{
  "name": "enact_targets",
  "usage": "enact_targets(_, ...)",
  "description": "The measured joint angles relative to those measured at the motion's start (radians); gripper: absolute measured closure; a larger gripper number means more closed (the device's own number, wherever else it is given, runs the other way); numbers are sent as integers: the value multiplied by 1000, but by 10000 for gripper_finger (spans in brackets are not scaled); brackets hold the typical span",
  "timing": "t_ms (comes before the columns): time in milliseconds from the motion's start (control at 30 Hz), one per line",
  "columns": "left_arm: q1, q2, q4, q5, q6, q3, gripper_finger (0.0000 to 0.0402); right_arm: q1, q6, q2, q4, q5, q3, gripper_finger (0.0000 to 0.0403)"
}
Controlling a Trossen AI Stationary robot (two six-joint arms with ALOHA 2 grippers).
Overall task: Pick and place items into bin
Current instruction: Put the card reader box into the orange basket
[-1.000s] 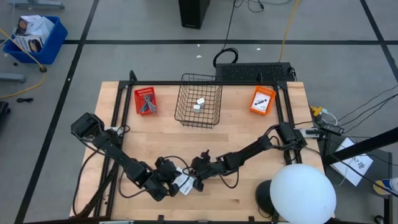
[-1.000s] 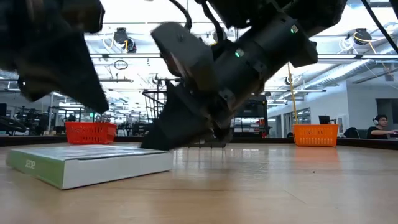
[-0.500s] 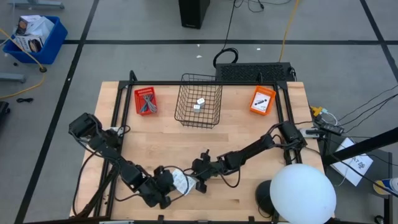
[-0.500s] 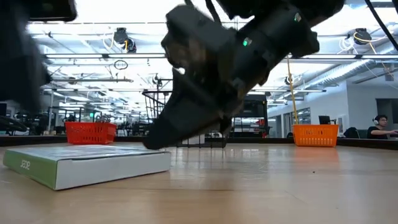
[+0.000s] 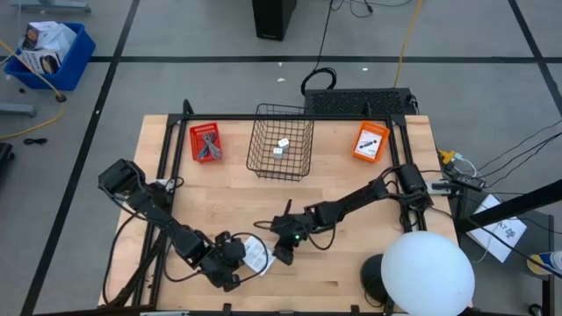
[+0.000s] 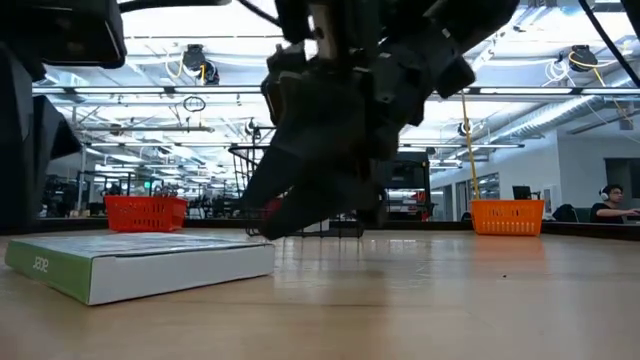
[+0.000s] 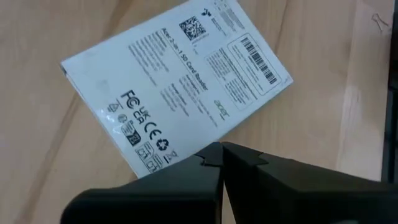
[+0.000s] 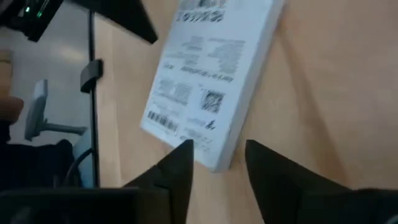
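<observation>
A white printed packet (image 5: 255, 253) lies flat on the wooden table near its front edge. It also shows in the low view (image 6: 140, 265), the left wrist view (image 7: 174, 81) and the right wrist view (image 8: 211, 81). My left gripper (image 5: 235, 262) is shut at the packet's left side, its tips (image 7: 221, 155) at the packet's edge. My right gripper (image 5: 279, 254) is open at the packet's right side, its fingers (image 8: 180, 162) standing on either side of a corner. Two tiny white cubes (image 5: 281, 146) lie in the black wire basket (image 5: 281, 162) at the far middle. My left gripper's shut fingertips stand at the packet's long edge (image 7: 202, 149); I cannot tell whether they touch it. My right gripper's open fingers stand about the packet's corner (image 8: 214, 163), slanting down from the table's right; I cannot tell whether they touch it.
A small red bin (image 5: 205, 142) stands at the far left and a small orange bin (image 5: 371, 140) at the far right, each with something in it. A black frame (image 5: 167, 158) runs along the table's far and side edges. A white lamp dome (image 5: 428, 272) covers the near right corner.
My left gripper has drawn back a little toward the table's near left corner. My right gripper has tipped more steeply downward beside the packet, its wrist rising. The packet has slid slightly toward the table's left and stays flat.
</observation>
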State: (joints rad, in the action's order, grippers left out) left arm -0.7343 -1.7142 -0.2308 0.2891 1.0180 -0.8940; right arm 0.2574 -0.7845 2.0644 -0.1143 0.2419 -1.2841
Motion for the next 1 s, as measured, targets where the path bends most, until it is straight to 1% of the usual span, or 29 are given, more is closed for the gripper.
enact_targets(67, 9, 0, -1, -6, -17, 0, 397, -10, -8, 0, 16, 21, -11, 252)
enact_targets(133, 19, 0, -2, -30, -35, 0, 392, -15, -1, 0, 41, 24, -33, 247)
enact_targets(233, 29, 0, -4, -39, -55, 0, 388, -17, 11, 0, 66, 26, -60, 250)
enact_targets(333, 41, 0, -5, -91, -73, 0, 396, -20, 23, 0, 117, 26, -89, 255)
enact_targets(433, 46, -1, -14, -130, -71, 0, 394, -22, 27, 0, 140, 25, -99, 256)
enact_targets(567, 45, -5, -11, -136, -65, 0, 392, -22, 28, 0, 145, 24, -99, 254)
enact_targets(667, 54, -45, 3, -135, -59, 0, 397, -22, 38, 0, 142, 23, -99, 256)
enact_targets(867, 67, -104, 25, -129, -14, -4, 389, -25, 45, 0, 143, 17, -99, 257)
enact_targets(1000, 74, -124, 96, -116, -42, -3, 397, -31, 32, 19, 147, 22, -98, 257)
